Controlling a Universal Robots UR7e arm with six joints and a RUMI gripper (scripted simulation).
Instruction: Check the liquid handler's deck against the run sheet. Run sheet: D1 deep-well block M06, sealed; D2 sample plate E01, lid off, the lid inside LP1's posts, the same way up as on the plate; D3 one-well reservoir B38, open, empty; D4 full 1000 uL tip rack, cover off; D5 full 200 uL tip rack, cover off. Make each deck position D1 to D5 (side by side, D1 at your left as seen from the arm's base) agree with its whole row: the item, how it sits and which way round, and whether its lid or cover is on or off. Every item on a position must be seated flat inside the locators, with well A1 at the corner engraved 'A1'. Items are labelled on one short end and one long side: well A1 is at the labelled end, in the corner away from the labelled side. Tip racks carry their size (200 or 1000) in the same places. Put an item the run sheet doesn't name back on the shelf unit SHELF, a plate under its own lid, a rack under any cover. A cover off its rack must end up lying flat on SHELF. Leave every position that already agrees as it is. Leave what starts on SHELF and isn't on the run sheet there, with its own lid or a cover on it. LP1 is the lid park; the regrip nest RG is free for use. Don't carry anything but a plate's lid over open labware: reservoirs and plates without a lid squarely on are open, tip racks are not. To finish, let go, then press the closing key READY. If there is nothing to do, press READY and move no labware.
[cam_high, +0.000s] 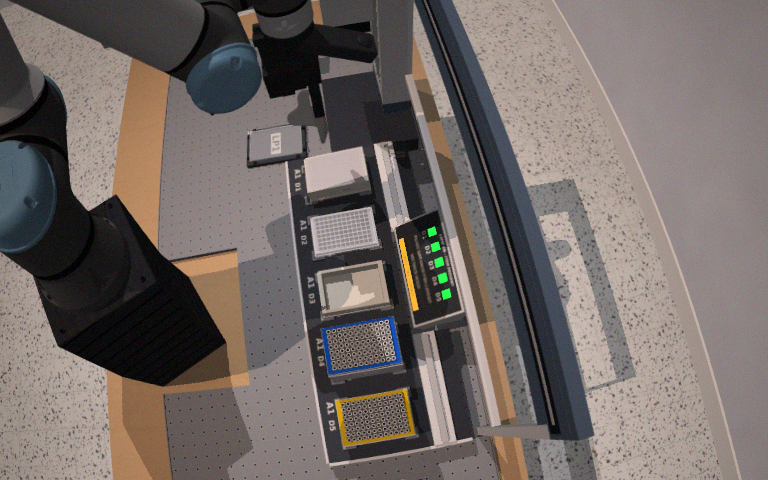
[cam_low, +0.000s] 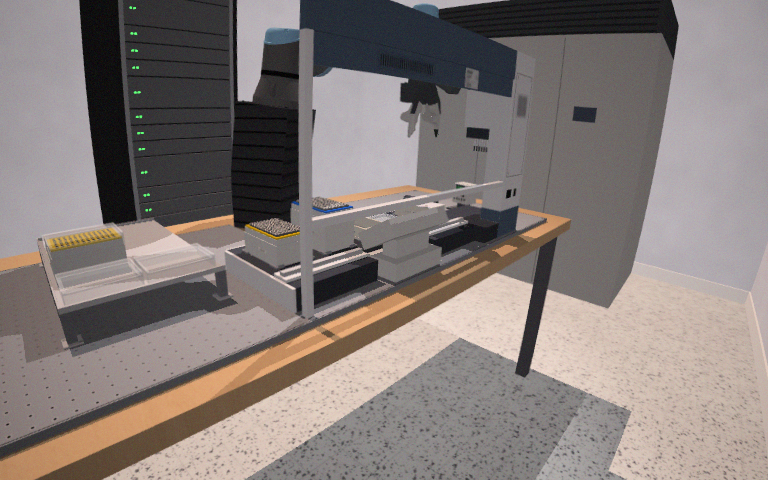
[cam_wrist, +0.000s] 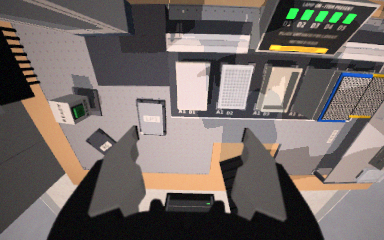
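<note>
The dark two-fingered pincer (cam_wrist: 190, 130) hangs high above the orange-edged counter (cam_high: 135, 169), jaws spread wide and holding nothing. Below it lies the grey lid park LP1 (cam_high: 276, 144), where a flat rectangular lid appears to rest inside the posts.

Beside the park runs the black deck. It holds a white sealed deep-well block (cam_high: 337, 172) at D1, an uncovered pale sample plate (cam_high: 344, 230) at D2 and an open beige one-well reservoir (cam_high: 353, 287) at D3. A blue-framed tip rack (cam_high: 361, 345) sits at D4 and a yellow-framed tip rack (cam_high: 373, 417) at D5, both uncovered and apparently full. Each looks flat and square in its locators; the labels are too small to read. On the dark status panel (cam_high: 433, 266) five squares glow green.

With the deck seemingly in order, the step in hand is probably the closing press. The small grey box with a green face (cam_wrist: 70, 110), left of LP1 in the wrist view, is likely the READY key. A good press would descend straight onto it with one fingertip, keeping away from the parked lid and the small dark pad (cam_wrist: 102, 141) nearby.
</note>
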